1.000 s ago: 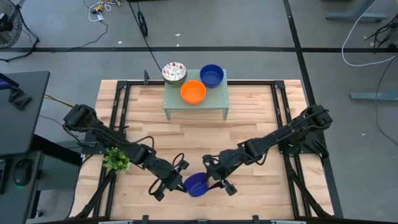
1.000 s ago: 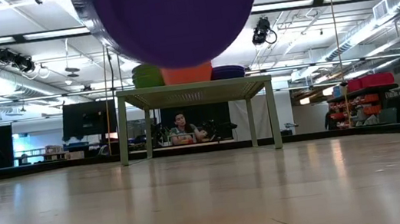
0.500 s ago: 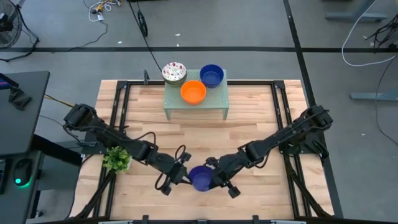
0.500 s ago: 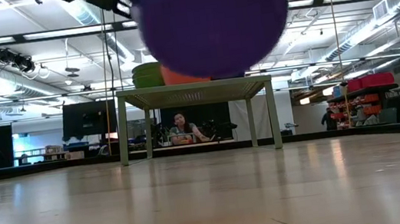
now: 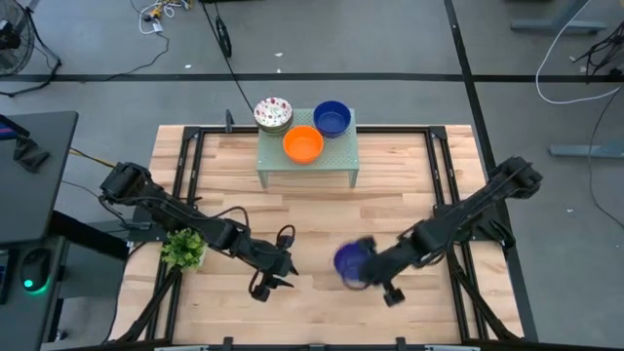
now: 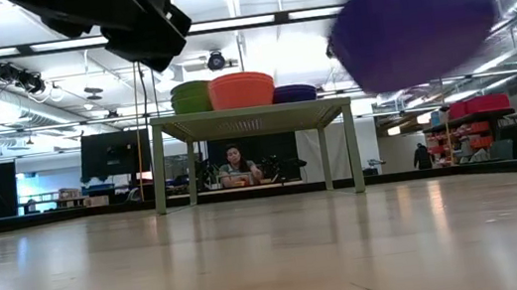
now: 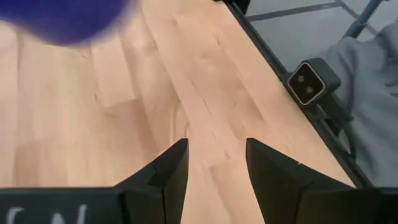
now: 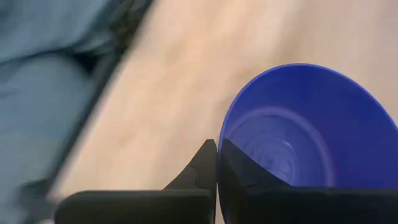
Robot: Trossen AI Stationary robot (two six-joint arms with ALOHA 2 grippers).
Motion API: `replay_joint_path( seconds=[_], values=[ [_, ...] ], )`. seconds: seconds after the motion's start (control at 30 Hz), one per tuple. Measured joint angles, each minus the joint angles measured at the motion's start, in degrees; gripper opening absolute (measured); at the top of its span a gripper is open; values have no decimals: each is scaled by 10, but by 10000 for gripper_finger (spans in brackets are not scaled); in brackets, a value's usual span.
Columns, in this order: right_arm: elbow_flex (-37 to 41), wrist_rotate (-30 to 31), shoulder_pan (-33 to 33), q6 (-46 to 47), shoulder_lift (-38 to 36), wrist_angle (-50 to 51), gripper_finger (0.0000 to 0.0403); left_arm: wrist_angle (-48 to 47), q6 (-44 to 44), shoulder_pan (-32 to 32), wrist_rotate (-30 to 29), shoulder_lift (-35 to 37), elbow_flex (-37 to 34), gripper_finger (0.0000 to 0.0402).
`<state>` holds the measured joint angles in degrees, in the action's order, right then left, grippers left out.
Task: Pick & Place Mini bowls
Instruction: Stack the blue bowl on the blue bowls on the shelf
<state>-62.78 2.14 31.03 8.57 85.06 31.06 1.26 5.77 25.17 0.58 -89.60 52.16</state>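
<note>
I see the wooden table (image 5: pixel 312 214) from above, with the pale green mesh stand (image 5: pixel 341 156) at its far side. On the stand sit an orange bowl (image 5: pixel 303 144), a blue bowl (image 5: pixel 331 118) and a small stack of speckled bowls (image 5: pixel 273 113).

My right arm has another blue bowl (image 5: pixel 351 261), up off the wood near the front of the table. The stand lies straight across the table from it, well apart, so I think that bowl must go away from me and a little to my left.

The right gripper (image 8: pixel 217 163) is pinched tight on the bowl's rim, one finger inside and one outside. The bowl hangs out past the fingers, open side showing to the wrist camera.

The left gripper (image 7: pixel 216 163) is near the front too, well to the right of the little plant (image 5: pixel 181 251). Its fingers are apart with nothing between them.
</note>
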Motion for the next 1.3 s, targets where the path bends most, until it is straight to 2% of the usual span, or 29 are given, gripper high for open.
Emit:
replay_joint_path(
  seconds=[0.13,0.27,0.37,0.53,0.73,0.93,1.3],
  values=[
    [-4,132,-39,-53,-78,-10,8,0,-1,5,-30,0,0,160],
    [-35,163,-133,-101,-115,-21,4,3,-4,4,-70,0,0,156],
    [-81,150,-220,-147,-108,-18,3,5,-5,3,-95,0,0,156],
    [-172,69,-361,-215,-51,-14,3,7,-9,3,-111,0,0,156],
    [-267,18,-480,-252,45,3,3,9,-9,3,-111,0,0,156],
    [-292,12,-536,-271,102,18,6,9,-10,3,-111,0,0,156],
    [-286,12,-566,-226,111,48,8,9,-7,8,-110,0,0,156]
  ],
)
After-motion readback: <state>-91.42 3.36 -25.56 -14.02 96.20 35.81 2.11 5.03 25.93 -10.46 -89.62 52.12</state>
